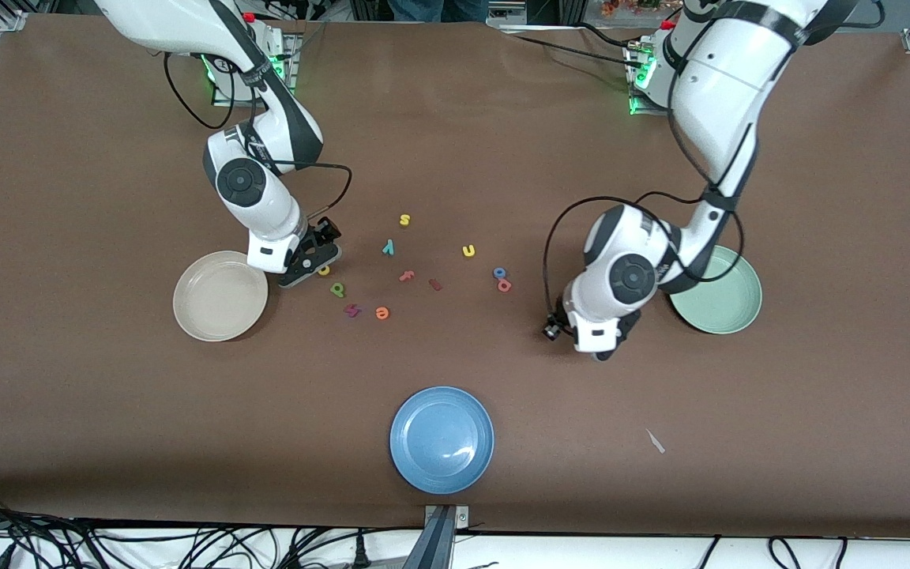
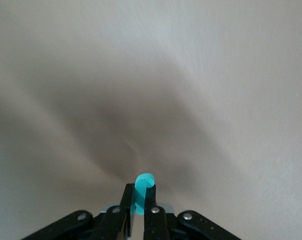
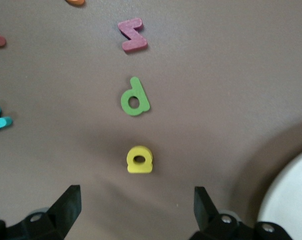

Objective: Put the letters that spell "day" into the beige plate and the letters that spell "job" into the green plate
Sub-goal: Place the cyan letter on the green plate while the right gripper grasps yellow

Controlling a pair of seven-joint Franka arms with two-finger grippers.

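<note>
My left gripper (image 2: 141,194) is shut on the teal hooked "j" (image 2: 144,184), low over bare table beside the green plate (image 1: 727,304). The blue round letter (image 1: 499,273) and the coral-red one (image 1: 504,285) lie together toward the table's middle. My right gripper (image 3: 136,200) stands open just over the yellow round-bowled letter (image 3: 139,160), next to the beige plate (image 1: 220,308). The green round-bowled letter (image 3: 135,98) lies a little past the yellow one. The teal "y" (image 1: 388,247) lies farther from the front camera. All three plates hold nothing.
Other letters lie scattered mid-table: a yellow "s" (image 1: 404,220), a yellow "u" (image 1: 468,250), a pink "f" (image 1: 407,276), a dark red piece (image 1: 434,284), a purple one (image 1: 353,310) and an orange "e" (image 1: 381,314). A blue plate (image 1: 441,438) sits nearest the front camera.
</note>
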